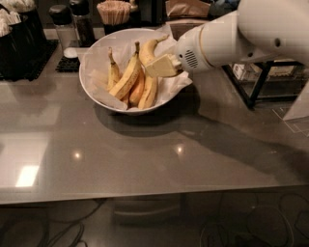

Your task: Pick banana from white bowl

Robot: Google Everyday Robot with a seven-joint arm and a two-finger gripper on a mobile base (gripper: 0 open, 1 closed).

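Note:
The white bowl (pixel 99 94), lined with crinkled white paper, stands at the back middle of the grey table. My gripper (pixel 161 66) comes in from the right over the bowl's right side. It is shut on the banana (pixel 148 49), a short, thick, curved yellow one. The banana is held just above the other fruit, with its stem pointing up and to the right. A longer banana (pixel 126 77), a small thin one (pixel 113 72) and two more (pixel 148 92) lie in the bowl.
A black rack (pixel 19 43) stands at the back left. Two shakers (pixel 72 24) on a black mat and a cup of wooden sticks (pixel 115 12) stand behind the bowl. A black metal frame (pixel 258 79) is at the right. The table's front edge (pixel 145 195) runs below.

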